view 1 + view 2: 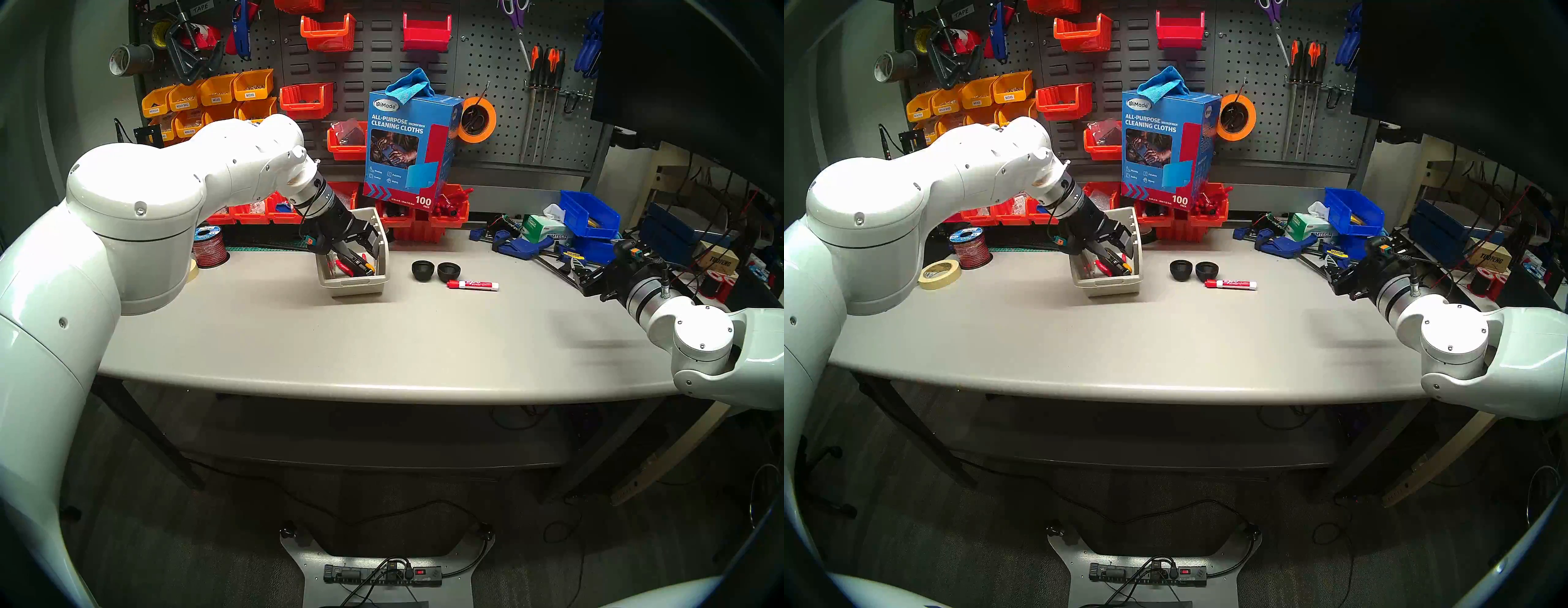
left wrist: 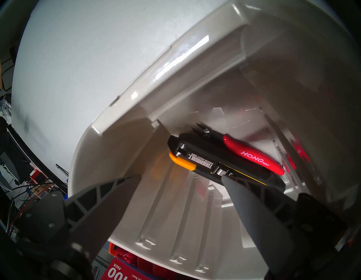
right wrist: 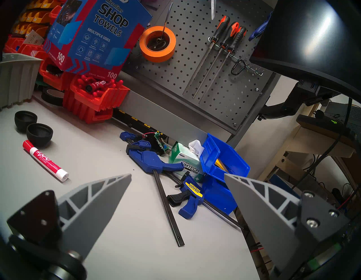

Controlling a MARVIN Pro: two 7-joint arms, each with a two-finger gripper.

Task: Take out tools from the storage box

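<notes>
Grey pegboard wall (image 1: 488, 55) (hung with bins) behind a grey workbench (image 1: 382, 348).

One beige storage box (image 1: 354, 285) holding two tools: one black utility knife with yellow marks (image 2: 224, 166) and one red-handled cutter (image 2: 254, 156). On the table (image 1: 382, 339): two black round cups (image 1: 423, 270) (image 1: 449, 271) and one red-capped marker (image 1: 473, 285). Two blue bar clamps (image 3: 156, 162) (image 3: 192, 197), two stacked blue bins (image 3: 224, 162), one tissue box (image 3: 185, 158). Three orange-handled files (image 3: 224, 35) hang on the pegboard (image 3: 195, 78).
</notes>
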